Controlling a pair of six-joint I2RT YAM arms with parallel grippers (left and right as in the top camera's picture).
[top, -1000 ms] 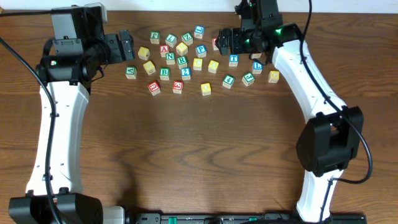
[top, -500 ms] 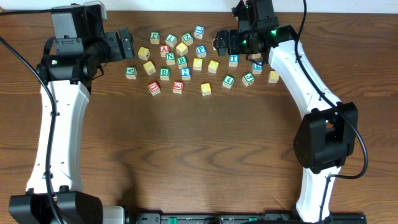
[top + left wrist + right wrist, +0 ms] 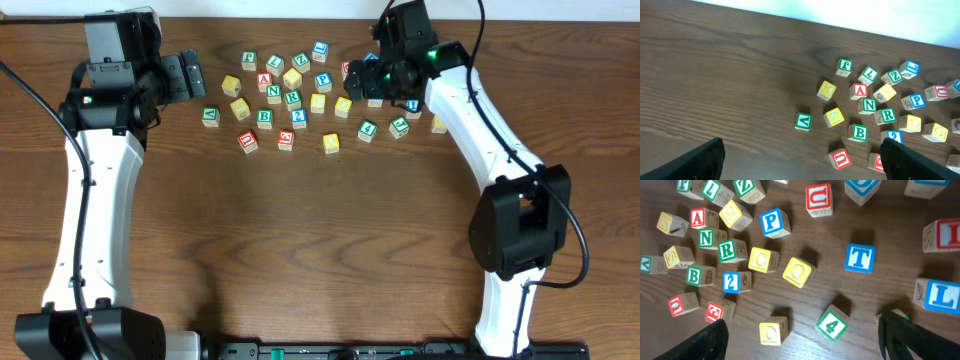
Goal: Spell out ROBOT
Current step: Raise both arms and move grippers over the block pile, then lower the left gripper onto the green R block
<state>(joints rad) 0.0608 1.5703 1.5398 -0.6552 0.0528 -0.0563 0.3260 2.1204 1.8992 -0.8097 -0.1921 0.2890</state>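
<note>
The wooden letter cubes lie scattered at the far middle of the table. In the right wrist view I see the green-framed R (image 3: 726, 250), the green-framed B (image 3: 694, 275), the blue-framed T (image 3: 859, 258) and yellow-faced cubes (image 3: 798, 272) (image 3: 760, 260). My right gripper (image 3: 807, 345) hangs open above this cluster, holding nothing; a yellow cube (image 3: 772, 331) and a green 4 (image 3: 832, 325) lie below the gap. From overhead, the right gripper (image 3: 368, 78) covers the T. My left gripper (image 3: 192, 75) stands open left of the cubes, empty. Its view shows R (image 3: 886, 115) and B (image 3: 859, 132).
Other cubes lie mixed in: red A (image 3: 859, 90), red U (image 3: 840, 158), green N (image 3: 869, 105), blue P (image 3: 773, 222), blue L (image 3: 941, 296). The table's far edge (image 3: 790, 17) runs just behind the cluster. Bare wood (image 3: 320, 250) fills the near half.
The right gripper has shifted slightly nearer, over the cubes around the T. The left gripper has drawn back a little to the left. No cube has moved.
</note>
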